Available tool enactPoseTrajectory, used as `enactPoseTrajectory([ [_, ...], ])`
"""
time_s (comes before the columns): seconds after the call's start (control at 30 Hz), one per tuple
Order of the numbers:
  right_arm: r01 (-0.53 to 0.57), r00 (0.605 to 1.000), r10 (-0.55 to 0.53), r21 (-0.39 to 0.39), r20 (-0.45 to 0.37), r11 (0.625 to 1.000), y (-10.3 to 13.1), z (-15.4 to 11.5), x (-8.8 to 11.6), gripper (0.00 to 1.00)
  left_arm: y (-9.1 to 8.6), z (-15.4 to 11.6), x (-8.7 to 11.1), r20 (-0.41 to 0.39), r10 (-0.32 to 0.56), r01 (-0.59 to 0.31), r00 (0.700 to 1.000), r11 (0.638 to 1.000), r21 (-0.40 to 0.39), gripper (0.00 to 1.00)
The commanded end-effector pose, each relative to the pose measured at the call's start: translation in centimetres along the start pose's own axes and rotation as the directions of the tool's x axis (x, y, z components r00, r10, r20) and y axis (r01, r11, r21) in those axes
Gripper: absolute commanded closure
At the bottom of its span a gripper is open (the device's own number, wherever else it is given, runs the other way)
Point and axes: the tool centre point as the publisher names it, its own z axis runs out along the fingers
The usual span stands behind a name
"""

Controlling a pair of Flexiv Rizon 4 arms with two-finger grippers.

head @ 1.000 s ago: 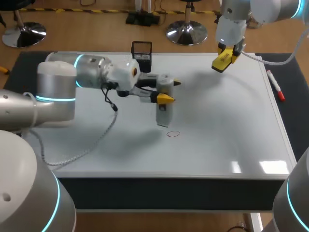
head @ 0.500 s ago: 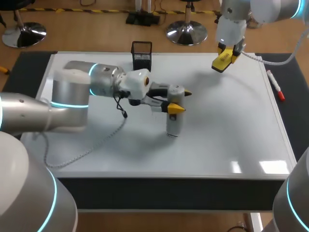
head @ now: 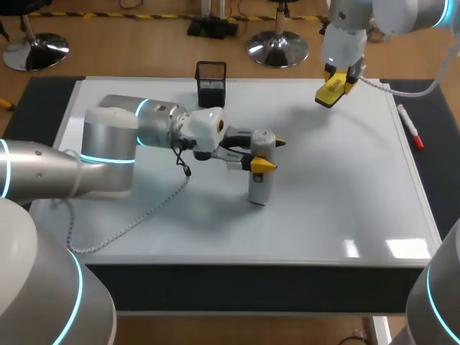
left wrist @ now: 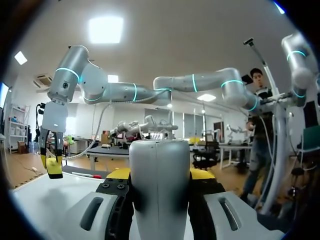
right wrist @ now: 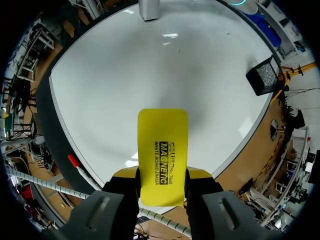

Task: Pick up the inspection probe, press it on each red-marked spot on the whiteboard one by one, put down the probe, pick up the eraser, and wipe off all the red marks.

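The whiteboard [head: 345,180] lies flat, filling most of the head view. My left arm [head: 108,144] comes in from 9 o'clock. The left gripper [head: 267,153] is clamped on the probe [head: 259,180], a grey cylinder standing upright with its long axis vertical and its foot held clear of the board near the middle. What lies under the foot is hidden, so I judge the press will go straight down. At 1 o'clock from the probe, well apart, my right gripper [head: 336,83] hangs above the board, closed on the yellow eraser [head: 330,92].
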Motion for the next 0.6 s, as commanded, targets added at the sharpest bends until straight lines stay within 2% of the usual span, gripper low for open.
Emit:
enactPoseTrajectory([
  [0.03, 0.001, 1.0, -0.001, 0.002, -0.003, 1.0, -0.07, -0.13, 0.06, 1.0, 0.26, -0.18, -0.05, 0.006, -0.004, 0.004, 1.0, 1.0, -0.001, 1.0],
  [0.33, 0.001, 1.0, -0.001, 0.002, -0.003, 1.0, -0.07, -0.13, 0.06, 1.0, 0.92, -0.5, -0.01, 0.012, -0.011, 0.011, 1.0, 1.0, -0.013, 1.0],
  [0.6, 0.001, 1.0, -0.001, 0.002, -0.003, 1.0, -0.07, -0.13, 0.06, 1.0, 0.68, -0.39, 0.07, 0.007, -0.005, 0.005, 1.0, 1.0, -0.014, 1.0],
])
